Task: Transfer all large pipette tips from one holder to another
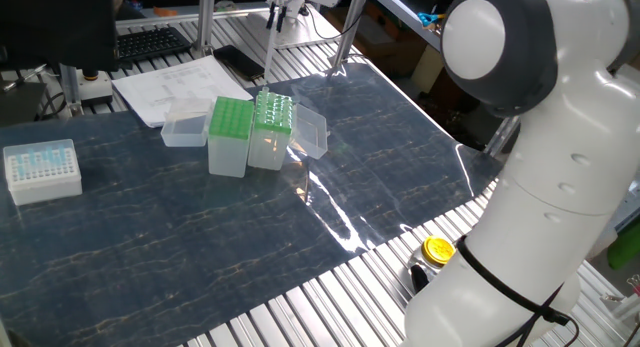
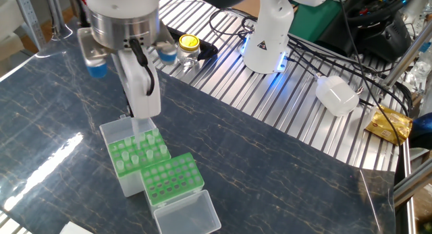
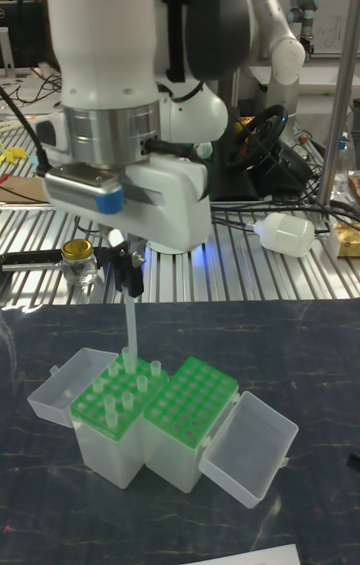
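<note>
Two green racks stand side by side on the dark mat. One rack (image 2: 137, 153) (image 3: 115, 392) (image 1: 272, 114) carries several large pipette tips (image 3: 138, 383) as pale cones. The other green rack (image 2: 173, 179) (image 3: 192, 403) (image 1: 229, 120) shows only bare holes. My gripper (image 3: 127, 277) (image 2: 140, 112) (image 1: 271, 19) hangs over the rack with tips, shut on one clear large pipette tip (image 3: 130, 325) that points straight down. Its lower end is level with the tops of the tips in the rack; whether it is clear of its hole I cannot tell.
Both racks have clear lids folded open (image 3: 250, 450) (image 1: 183, 132). A white box with small blue tips (image 1: 42, 170) sits at the mat's left end. Papers (image 1: 175, 87) lie behind the racks. A yellow-lidded jar (image 2: 188, 45) and a white bottle (image 2: 337, 96) rest on the slatted metal.
</note>
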Available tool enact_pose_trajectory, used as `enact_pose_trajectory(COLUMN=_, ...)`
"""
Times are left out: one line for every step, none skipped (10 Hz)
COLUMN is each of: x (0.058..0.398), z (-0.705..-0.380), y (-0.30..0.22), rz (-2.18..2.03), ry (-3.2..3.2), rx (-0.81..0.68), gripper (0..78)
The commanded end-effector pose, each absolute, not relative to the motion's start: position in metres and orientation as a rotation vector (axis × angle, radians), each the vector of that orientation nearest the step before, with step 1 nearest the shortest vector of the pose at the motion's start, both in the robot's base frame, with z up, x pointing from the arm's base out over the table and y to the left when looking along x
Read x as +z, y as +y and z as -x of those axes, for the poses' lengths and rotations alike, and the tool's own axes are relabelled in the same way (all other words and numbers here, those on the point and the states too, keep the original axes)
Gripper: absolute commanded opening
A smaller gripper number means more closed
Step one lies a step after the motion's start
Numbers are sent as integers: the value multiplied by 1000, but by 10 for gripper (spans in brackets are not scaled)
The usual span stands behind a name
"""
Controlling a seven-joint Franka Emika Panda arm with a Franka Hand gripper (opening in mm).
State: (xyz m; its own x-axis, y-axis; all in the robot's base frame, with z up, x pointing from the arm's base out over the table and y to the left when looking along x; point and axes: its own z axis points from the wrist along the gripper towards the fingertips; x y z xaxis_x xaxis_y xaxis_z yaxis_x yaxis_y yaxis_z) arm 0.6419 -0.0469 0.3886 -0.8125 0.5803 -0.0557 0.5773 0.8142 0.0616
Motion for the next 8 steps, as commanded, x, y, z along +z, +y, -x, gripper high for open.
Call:
enact_pose_trajectory(x=389, z=-655, y=-94, rz=-348, ry=3059, rx=31, gripper=12)
enact_pose_trajectory(x=386, z=-657, y=-101, rz=-302, ry=3063, rx=49, gripper=12)
enact_pose_trajectory(x=385, z=-659, y=-105, rz=-281, ry=3064, rx=57, gripper=12)
enact_pose_trajectory(x=383, z=-659, y=-107, rz=-261, ry=3064, rx=58, gripper=12)
enact_pose_trajectory(x=382, z=-660, y=-110, rz=-241, ry=3065, rx=57, gripper=12)
enact_pose_trajectory(x=381, z=-660, y=-111, rz=-232, ry=3065, rx=57, gripper=12)
enact_pose_trajectory(x=378, z=-661, y=-115, rz=-199, ry=3061, rx=52, gripper=12)
enact_pose_trajectory(x=377, z=-661, y=-117, rz=-185, ry=3061, rx=52, gripper=12)
